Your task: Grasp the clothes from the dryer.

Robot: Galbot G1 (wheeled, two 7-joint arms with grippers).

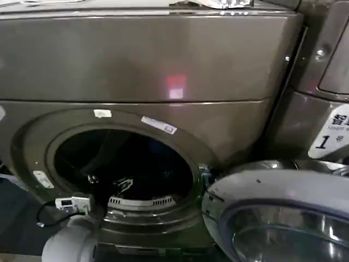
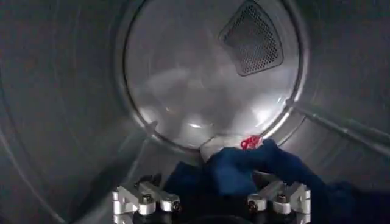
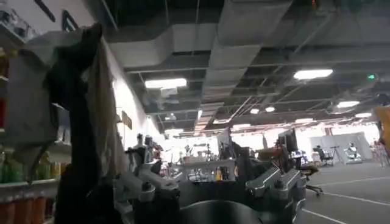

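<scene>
Dim, soft frames; glare whitens the drum's rear wall (image 2: 207, 91), its mouth black.

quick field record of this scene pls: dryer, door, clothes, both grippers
dryer: bronze-grey front-loader, porthole facing the robot
door: open, swung to the robot's right
clothes: dark blue fabric on the drum floor, near the back wall
left gripper: inside the drum, fingers open, just short of the clothes
right gripper: outside the dryer, pointing into the room, fingers open, holding nothing
</scene>
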